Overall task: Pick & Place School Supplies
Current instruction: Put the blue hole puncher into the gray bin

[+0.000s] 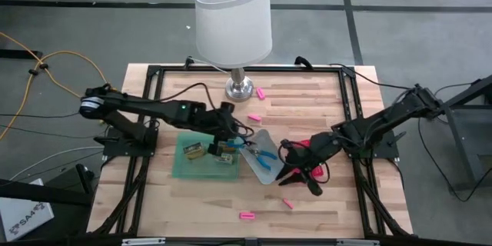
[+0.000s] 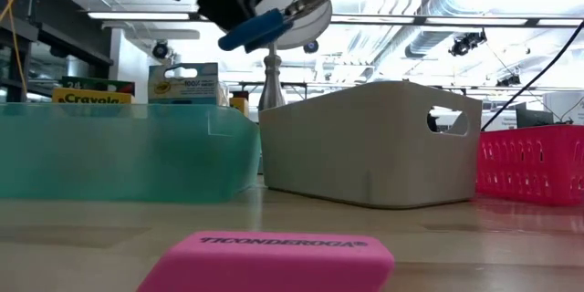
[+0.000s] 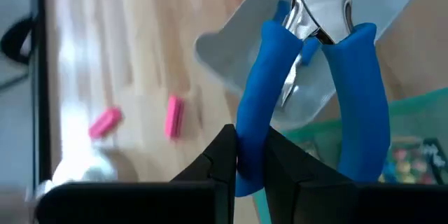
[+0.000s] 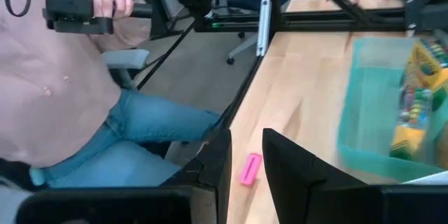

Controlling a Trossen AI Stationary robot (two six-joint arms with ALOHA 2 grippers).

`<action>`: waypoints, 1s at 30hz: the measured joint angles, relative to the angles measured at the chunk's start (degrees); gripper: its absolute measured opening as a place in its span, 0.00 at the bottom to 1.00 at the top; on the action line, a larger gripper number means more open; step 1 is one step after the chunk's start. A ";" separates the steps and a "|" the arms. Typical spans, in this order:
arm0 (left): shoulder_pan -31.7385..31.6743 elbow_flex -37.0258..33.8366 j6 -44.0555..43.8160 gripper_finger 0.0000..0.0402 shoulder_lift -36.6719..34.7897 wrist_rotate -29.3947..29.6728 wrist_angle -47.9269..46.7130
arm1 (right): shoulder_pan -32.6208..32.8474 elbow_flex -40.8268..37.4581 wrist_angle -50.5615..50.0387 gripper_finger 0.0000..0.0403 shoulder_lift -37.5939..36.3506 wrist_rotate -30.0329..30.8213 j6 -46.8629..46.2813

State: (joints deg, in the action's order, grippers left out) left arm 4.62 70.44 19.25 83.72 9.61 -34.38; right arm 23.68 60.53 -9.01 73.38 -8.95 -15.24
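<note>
Eraser [image 2: 274,257]: lies flat near the surface's front edge; small, light, rubbery.
Right claw [image 1: 298,171]: hovers by the pink tray [image 1: 314,152]; its fingers part slightly on nothing.
Left claw [image 3: 250,162]: pinches one blue handle of the pliers [image 3: 308,77], lifted above the grey tray [image 1: 264,156].
Pliers: stiff, weighty; held by one arm they may swing; long axis follows the claw, steel nose pointing away.

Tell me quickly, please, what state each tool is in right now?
Left tool: shut on the blue-handled pliers.
Right tool: open, holding nothing.
</note>
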 joint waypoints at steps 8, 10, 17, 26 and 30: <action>0.02 4.78 7.08 0.09 6.41 -4.83 0.48 | 4.45 0.00 0.90 0.18 0.00 -0.14 -1.89; 0.02 5.97 8.27 0.09 7.99 -4.83 0.24 | 5.75 0.00 1.15 0.18 0.00 -0.25 -2.92; 0.00 10.84 13.10 0.09 12.17 -5.61 0.75 | 10.48 0.00 2.09 0.18 0.00 -0.16 -4.17; -0.85 13.65 15.91 0.09 14.64 -12.50 3.24 | 14.21 0.00 3.51 0.18 0.00 -0.09 -4.07; -1.45 13.64 16.92 0.09 15.37 -12.51 3.83 | 15.97 0.00 3.80 0.18 0.00 -0.16 -4.22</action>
State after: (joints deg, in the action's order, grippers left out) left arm 3.17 84.09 36.17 99.09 -2.90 -30.55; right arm 39.65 60.53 -5.21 73.38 -9.11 -19.47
